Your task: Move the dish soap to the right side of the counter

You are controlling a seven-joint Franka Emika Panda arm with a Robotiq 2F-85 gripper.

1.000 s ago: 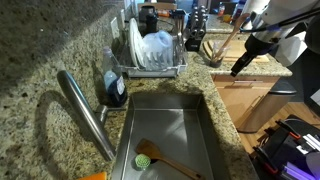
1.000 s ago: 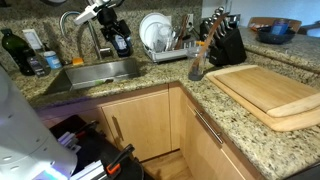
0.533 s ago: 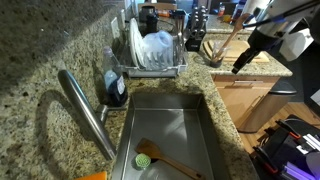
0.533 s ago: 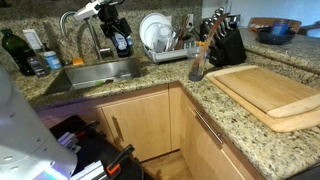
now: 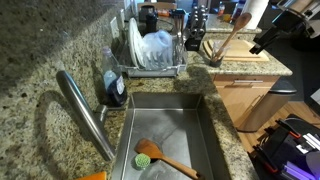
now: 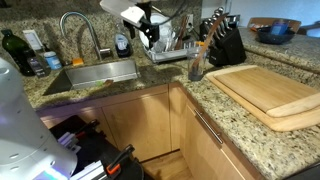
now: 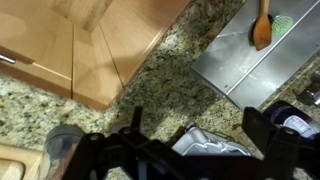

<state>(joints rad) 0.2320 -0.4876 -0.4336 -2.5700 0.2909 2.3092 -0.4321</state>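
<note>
Wrist view: gripper (image 7: 195, 150) fingers spread wide, nothing between them, with the counter (image 7: 150, 90) below.

Largest down:
- One counter, speckled granite.
- One steel sink (image 6: 95, 72) holding one green-headed scrub brush (image 5: 150, 157).
- Two stacked wooden cutting boards (image 6: 270, 90) on the right.
- One dish rack (image 6: 170, 48) holding white plates, count unclear.
- One knife block (image 6: 226, 45) with knives.
- One cup (image 6: 196, 66) of utensils.
- Dish soap (image 6: 122, 43): one bottle holding dark blue liquid. It stands upright on the counter behind the sink, just left of the rack. The gripper is up and clear of it.
</note>
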